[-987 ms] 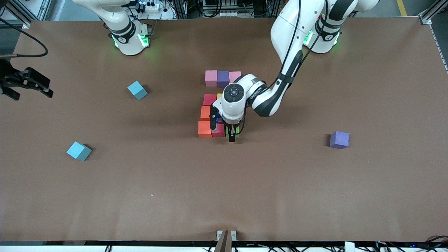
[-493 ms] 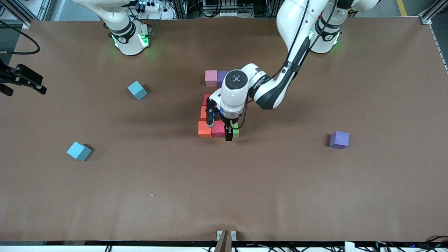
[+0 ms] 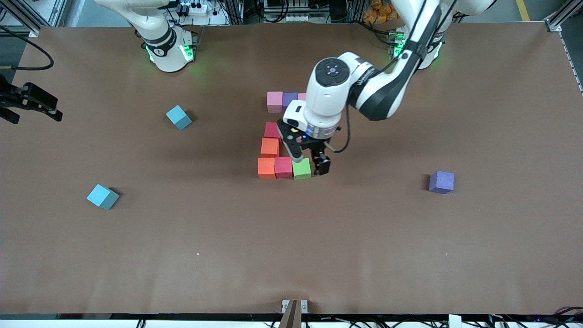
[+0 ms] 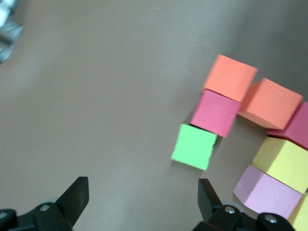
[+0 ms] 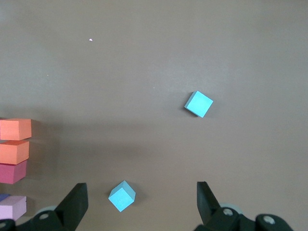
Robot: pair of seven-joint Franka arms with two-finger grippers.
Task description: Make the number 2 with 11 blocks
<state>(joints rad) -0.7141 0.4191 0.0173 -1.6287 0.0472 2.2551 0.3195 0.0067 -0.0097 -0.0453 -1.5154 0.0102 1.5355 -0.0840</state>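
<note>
11 blocks needed: 3 are seen in the row nearest the front camera, an orange block, a red block and a green block, side by side and touching.
Rows above: 1 orange block and, farther from the camera, a red block; a yellow block and a pink block are shown in the left wrist view.
Farthest row: a pink block and a purple block are seen; the rest of this row is hidden by the left arm.
Number 2: it is judged nearly complete or complete, but not all 11 blocks can be counted because part of the figure is covered.
Left gripper: it is rising high above the green block with fingers spread wide, and nothing is gripped.
Right gripper: it waits at the right arm's end of the table; in the right wrist view its fingers are apart and empty.
Not part of the figure: 2 teal cubes toward the right arm's end, and a loose purple cube toward the left arm's end.
Left to do: the hidden part must be checked.
</note>
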